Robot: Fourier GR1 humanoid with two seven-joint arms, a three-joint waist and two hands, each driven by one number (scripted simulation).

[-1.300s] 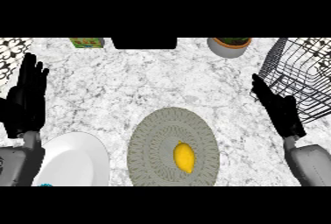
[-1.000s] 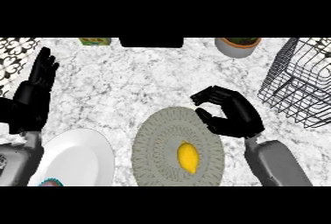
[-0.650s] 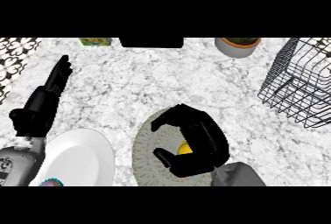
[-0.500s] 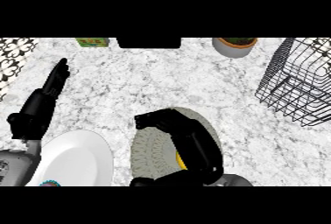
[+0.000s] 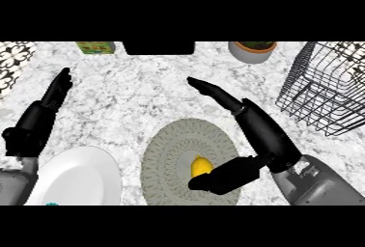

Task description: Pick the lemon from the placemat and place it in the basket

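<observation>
right hand [image 5: 260, 128] spread, thumb beside lemon [image 5: 201, 165]

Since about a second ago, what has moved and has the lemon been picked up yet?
The right hand swung in from beside the basket and came down over the placemat. Its fingers now stretch away up the counter while the thumb lies against the lemon; nothing is curled round the fruit. The left hand turned edge-on. Lemon, placemat, plate and basket kept their places.
</observation>
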